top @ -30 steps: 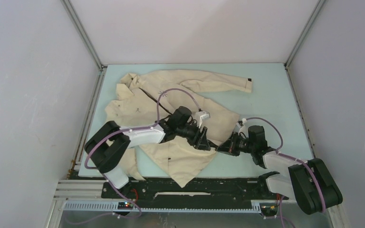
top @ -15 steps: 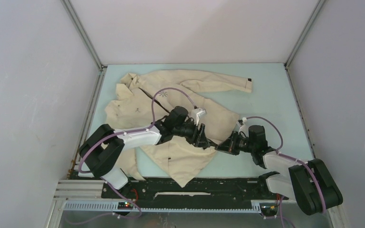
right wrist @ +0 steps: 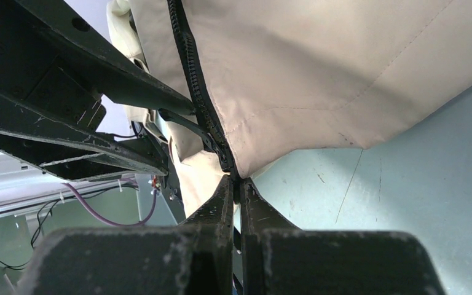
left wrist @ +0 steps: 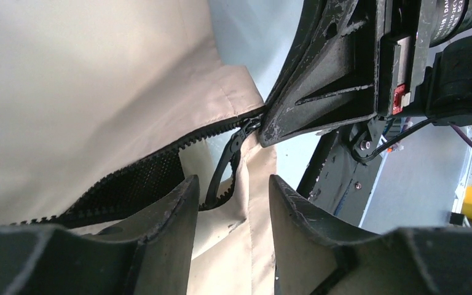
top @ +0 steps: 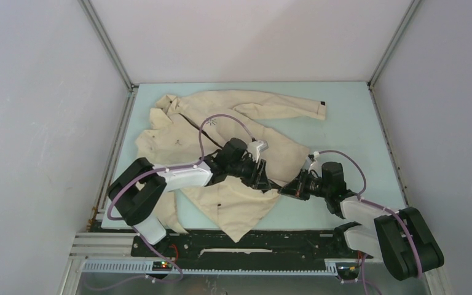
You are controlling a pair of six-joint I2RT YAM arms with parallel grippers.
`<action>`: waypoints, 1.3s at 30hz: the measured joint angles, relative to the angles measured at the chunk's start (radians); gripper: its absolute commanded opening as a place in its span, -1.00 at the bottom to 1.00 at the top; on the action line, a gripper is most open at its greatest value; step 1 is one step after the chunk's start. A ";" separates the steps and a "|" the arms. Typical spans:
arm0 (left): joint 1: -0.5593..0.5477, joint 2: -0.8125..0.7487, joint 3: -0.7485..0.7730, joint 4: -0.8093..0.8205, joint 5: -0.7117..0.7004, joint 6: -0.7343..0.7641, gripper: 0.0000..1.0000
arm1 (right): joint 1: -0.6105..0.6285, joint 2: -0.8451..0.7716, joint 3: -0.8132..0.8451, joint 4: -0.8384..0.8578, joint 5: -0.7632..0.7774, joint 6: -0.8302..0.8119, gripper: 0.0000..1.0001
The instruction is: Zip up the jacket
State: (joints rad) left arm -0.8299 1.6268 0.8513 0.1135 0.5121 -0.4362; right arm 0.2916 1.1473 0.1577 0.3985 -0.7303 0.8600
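**Inspection of jacket and both grippers at the zipper foot**

Noted a pale blue worktop (top: 350,132) boxed in by plain white walls (top: 43,123) on 3 sides. Found the jacket (top: 160,144) spread over the left and middle of the worktop, with the collar (top: 169,101) toward the far left corner and the hem toward the near edge. Recorded 1 sleeve (top: 283,109) stretched along the far edge toward the right, ending in a small black cuff tab (top: 323,102).

Traced the dark zipper (left wrist: 129,181) down the front to the hem. Could tell from the wrist views that the teeth are not joined.

Located the left gripper (top: 263,179) over the lower front of the jacket, near the middle of the worktop. Saw its jaws spread, with the fingers (left wrist: 172,209) standing on either side of the pull tab (left wrist: 224,163) and not clamped on it. Could not tell about contact at the lower end of the tab.

Located the right gripper (top: 284,192) just beside it, toward the right edge. Saw its jaws pressed together, with the fingertips (right wrist: 224,196) pinching the jacket at the foot of the zipper.
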 measured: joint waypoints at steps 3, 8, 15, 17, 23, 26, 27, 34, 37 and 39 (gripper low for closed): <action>-0.008 0.020 0.013 0.011 0.000 -0.007 -0.13 | 0.000 -0.002 0.000 0.000 0.000 0.000 -1.00; -0.018 0.040 0.028 0.019 -0.004 -0.009 -0.34 | 0.000 -0.013 0.000 -0.003 0.000 0.000 -1.00; -0.027 0.045 0.056 -0.002 -0.024 0.001 -1.00 | 0.000 -0.019 0.000 -0.012 0.000 -0.004 -0.98; -0.027 0.045 0.056 -0.005 -0.031 0.004 -1.00 | 0.000 -0.026 0.000 -0.019 -0.001 -0.004 -0.81; -0.027 0.045 0.056 -0.004 -0.030 0.007 -1.00 | 0.002 -0.041 0.000 -0.022 -0.007 -0.004 -0.54; -0.028 0.045 0.056 -0.004 -0.030 0.007 -1.00 | 0.009 -0.042 0.000 -0.022 -0.007 -0.006 -0.51; -0.028 0.045 0.056 -0.004 -0.030 0.008 -1.00 | 0.011 -0.042 0.000 -0.022 -0.007 -0.008 -0.51; -0.028 0.044 0.056 -0.005 -0.029 0.009 -1.00 | 0.040 -0.020 -0.006 0.002 -0.005 -0.011 -0.51; -0.028 0.043 0.056 -0.004 -0.027 0.009 -1.00 | 0.048 -0.006 -0.013 0.013 -0.003 -0.011 -0.64; -0.028 0.041 0.056 -0.004 -0.026 0.009 -1.00 | 0.050 0.007 -0.016 0.022 -0.002 -0.011 -0.85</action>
State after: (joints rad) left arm -0.8581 1.6680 0.9077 0.1097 0.4858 -0.4274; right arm 0.3412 1.1545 0.1421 0.4206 -0.7322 0.8490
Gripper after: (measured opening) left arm 0.014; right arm 0.198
